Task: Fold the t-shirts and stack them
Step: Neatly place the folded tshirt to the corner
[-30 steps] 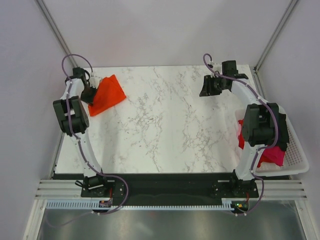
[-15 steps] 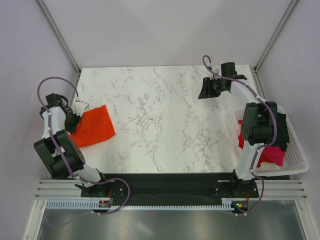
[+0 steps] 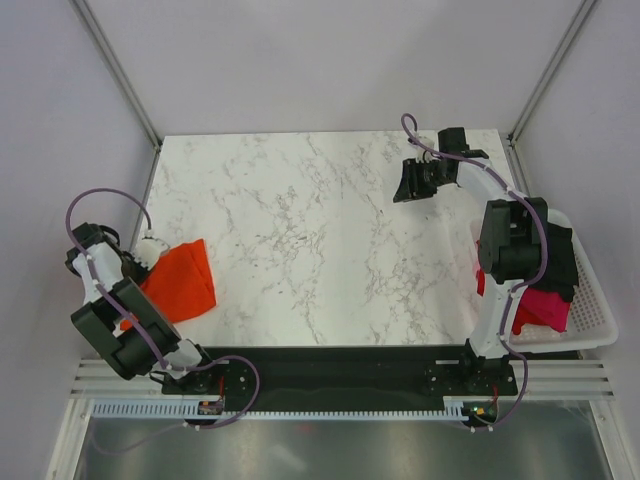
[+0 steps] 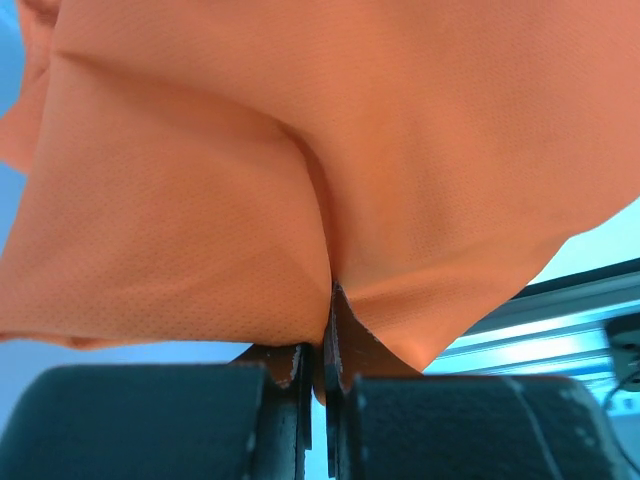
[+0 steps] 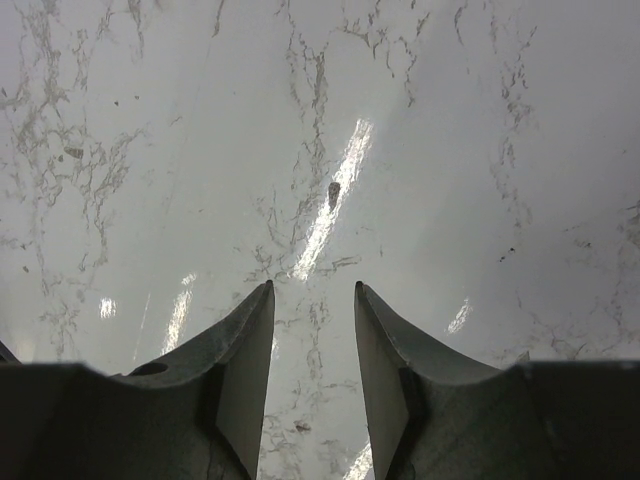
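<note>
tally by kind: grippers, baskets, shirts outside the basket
grippers: 2 (left gripper, right gripper)
white basket: 1
shirts outside the basket: 1, the orange-red shirt
total: 4

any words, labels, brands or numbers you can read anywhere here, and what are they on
No text can be read in any view.
Small white patch at the edge of the orange t-shirt: possibly a label, too small to read.
Left wrist view: plain orange cloth pinched in the left end effector, no print.
Marble table and white basket: no markings visible.
</note>
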`<action>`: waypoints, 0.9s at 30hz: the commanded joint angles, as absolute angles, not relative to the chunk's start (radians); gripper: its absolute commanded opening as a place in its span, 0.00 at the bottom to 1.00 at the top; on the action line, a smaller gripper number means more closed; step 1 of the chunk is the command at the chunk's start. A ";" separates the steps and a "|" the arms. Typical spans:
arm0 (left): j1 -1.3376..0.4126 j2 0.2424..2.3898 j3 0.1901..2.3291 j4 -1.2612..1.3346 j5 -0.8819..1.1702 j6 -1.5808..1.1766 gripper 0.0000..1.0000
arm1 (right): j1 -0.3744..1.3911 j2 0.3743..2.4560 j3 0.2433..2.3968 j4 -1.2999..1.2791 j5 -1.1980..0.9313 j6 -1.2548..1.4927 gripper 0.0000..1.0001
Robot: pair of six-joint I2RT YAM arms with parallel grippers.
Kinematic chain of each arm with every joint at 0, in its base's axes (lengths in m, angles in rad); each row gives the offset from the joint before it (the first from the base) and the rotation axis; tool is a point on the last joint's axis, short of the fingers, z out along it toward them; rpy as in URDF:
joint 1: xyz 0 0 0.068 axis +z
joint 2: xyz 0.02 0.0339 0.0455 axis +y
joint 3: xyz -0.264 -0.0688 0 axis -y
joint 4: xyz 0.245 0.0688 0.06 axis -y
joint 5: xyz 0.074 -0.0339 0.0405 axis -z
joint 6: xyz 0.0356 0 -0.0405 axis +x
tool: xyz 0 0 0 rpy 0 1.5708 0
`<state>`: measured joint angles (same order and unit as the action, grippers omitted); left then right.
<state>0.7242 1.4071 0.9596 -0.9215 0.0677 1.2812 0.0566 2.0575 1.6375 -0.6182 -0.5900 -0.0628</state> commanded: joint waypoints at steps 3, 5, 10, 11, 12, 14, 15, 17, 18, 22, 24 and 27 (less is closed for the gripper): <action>0.755 1.443 0.976 -0.816 -0.023 1.396 0.02 | 0.057 2.025 1.645 -0.638 -0.638 -0.121 0.45; 0.755 1.482 0.986 -0.799 -0.041 1.408 0.02 | 0.057 2.022 1.638 -0.635 -0.641 -0.121 0.45; 0.755 1.554 1.048 -0.758 -0.077 1.394 0.02 | 0.058 2.016 1.632 -0.634 -0.649 -0.123 0.45; 0.755 1.558 1.055 -0.758 -0.078 1.391 0.02 | 0.057 2.014 1.631 -0.634 -0.649 -0.124 0.45; 0.755 1.563 1.061 -0.755 -0.084 1.391 0.02 | 0.057 2.011 1.626 -0.635 -0.649 -0.126 0.45; 0.755 1.565 1.058 -0.746 -0.092 1.397 0.02 | 0.057 2.005 1.620 -0.632 -0.649 -0.129 0.45; 0.755 1.560 1.057 -0.746 -0.098 1.397 0.02 | 0.057 2.003 1.612 -0.630 -0.650 -0.129 0.44; 0.755 1.554 1.046 -0.745 -0.095 1.402 0.02 | 0.057 2.000 1.602 -0.629 -0.652 -0.126 0.44; 0.755 1.543 1.040 -0.744 -0.092 1.411 0.02 | 0.057 2.000 1.598 -0.624 -0.653 -0.124 0.44; 0.755 1.532 1.020 -0.732 -0.084 1.394 0.06 | 0.057 2.002 1.592 -0.621 -0.660 -0.121 0.44; 0.753 1.528 1.031 -0.707 -0.068 1.343 0.17 | 0.057 2.002 1.597 -0.623 -0.660 -0.124 0.44; 0.738 1.480 1.121 -0.704 0.036 1.184 0.46 | 0.057 1.982 1.603 -0.617 -0.669 -0.136 0.45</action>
<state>0.7452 1.5547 1.0336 -0.7494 -0.0593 1.3151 0.0566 2.0537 1.5944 -0.6373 -0.6300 -0.1040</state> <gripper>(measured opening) 0.432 0.444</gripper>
